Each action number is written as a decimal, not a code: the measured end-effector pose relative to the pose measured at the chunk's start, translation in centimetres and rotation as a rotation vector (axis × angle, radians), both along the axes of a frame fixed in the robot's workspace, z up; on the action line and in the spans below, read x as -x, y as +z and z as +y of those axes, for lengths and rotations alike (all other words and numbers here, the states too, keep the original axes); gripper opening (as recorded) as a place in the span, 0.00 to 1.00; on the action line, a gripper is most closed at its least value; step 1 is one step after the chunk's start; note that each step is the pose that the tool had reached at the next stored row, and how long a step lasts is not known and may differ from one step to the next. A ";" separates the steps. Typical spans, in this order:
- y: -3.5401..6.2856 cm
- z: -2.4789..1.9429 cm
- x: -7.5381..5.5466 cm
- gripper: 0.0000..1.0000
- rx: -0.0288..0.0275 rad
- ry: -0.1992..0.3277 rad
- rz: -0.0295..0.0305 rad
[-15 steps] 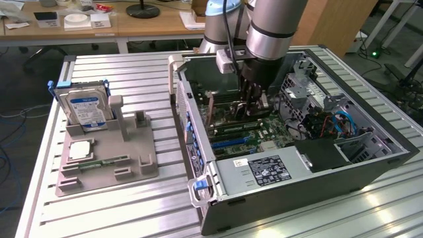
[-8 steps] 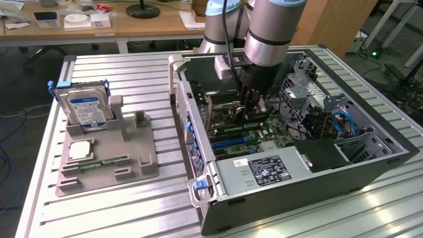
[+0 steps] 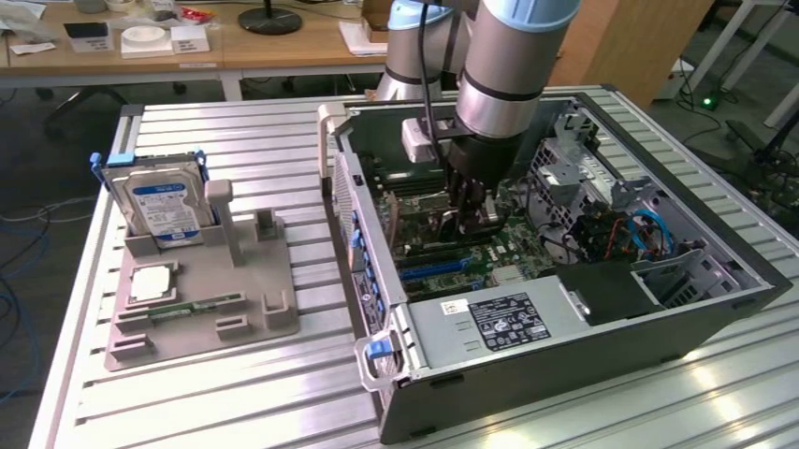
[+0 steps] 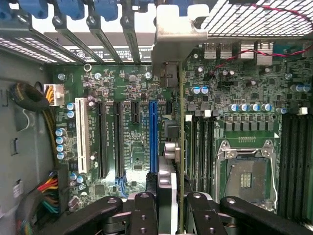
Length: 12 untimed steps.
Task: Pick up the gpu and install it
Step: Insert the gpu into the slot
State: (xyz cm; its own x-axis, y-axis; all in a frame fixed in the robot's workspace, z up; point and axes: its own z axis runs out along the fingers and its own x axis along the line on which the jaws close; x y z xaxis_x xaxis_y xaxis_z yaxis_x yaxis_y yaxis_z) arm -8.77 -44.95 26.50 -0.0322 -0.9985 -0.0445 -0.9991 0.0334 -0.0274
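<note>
My gripper (image 3: 469, 220) is down inside the open computer case (image 3: 699, 309), above the green motherboard (image 3: 437, 257). It is shut on the gpu (image 4: 181, 147), a thin card that I see edge-on in the wrist view, running up to its silvery metal bracket (image 4: 176, 39). The black fingers (image 4: 144, 210) clamp the card from both sides, and the gripper (image 4: 171, 208) holds its near end. The card's edge hangs beside the long blue slot (image 4: 153, 137), between that slot and the black memory slots (image 4: 200, 152). Its bracket reaches up to the row of rear slot covers (image 4: 98, 34).
A grey holder tray (image 3: 200, 318) stands outside the case on the exterior view's left, with a silver hard drive (image 3: 160, 201), a square chip (image 3: 150, 283) and a green memory stick (image 3: 194, 307). Inside are the power supply (image 3: 500, 318), the processor socket (image 4: 247, 176) and cable bundles (image 4: 49, 188).
</note>
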 end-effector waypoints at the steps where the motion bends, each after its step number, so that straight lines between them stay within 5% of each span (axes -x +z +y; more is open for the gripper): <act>1: -0.10 0.00 0.0 0.28 0.0001 0.000 -0.0011; 8: -0.16 -0.03 0.0 0.28 -0.0001 0.000 -0.0016; 12: -0.15 -0.49 0.0 0.28 0.0010 0.000 -0.0015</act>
